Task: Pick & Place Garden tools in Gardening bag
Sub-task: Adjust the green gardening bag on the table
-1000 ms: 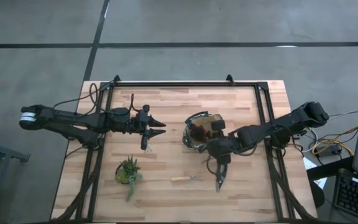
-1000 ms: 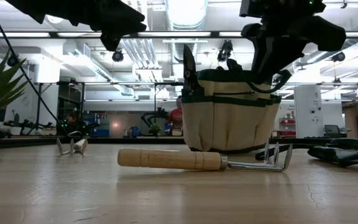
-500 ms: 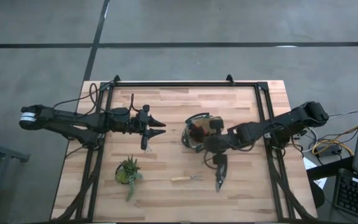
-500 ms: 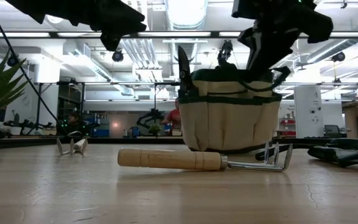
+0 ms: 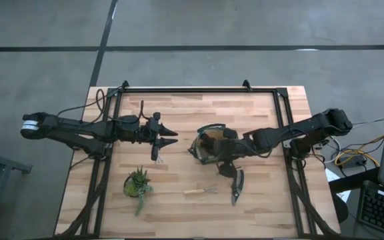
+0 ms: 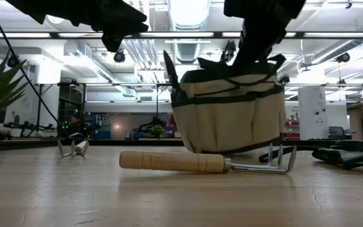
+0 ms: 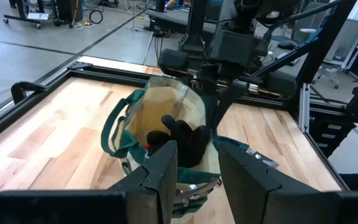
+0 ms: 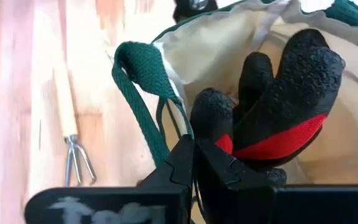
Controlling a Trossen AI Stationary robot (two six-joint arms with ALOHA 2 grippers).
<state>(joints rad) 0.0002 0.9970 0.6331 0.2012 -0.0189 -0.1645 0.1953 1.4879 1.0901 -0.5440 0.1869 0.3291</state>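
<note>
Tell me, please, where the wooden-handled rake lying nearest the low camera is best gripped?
Grip the wooden-handled rake mid-handle, coming straight down from above. It lies flat on the table, clear of the gardening bag; the round, straight handle suits closing fingers better than the thin bent prongs.

The gardening bag [image 5: 204,145] stands near the middle of the table [image 5: 179,113], tilted, with the glove [image 8: 278,118] inside it and a pair of pruning shears [image 6: 170,79] sticking up at its left side. The right gripper [image 5: 222,155] sits at the bag's front rim, closed on the rim. In front of the bag lies a wooden-handled pronged tool [image 5: 200,191], and just to its right a second pair of pruning shears [image 5: 236,187]. The left gripper [image 5: 167,138] hangs to the bag's left, well apart from it, above another pronged tool [image 5: 156,157]. The potted succulent [image 5: 138,184] stands at the front left
</note>
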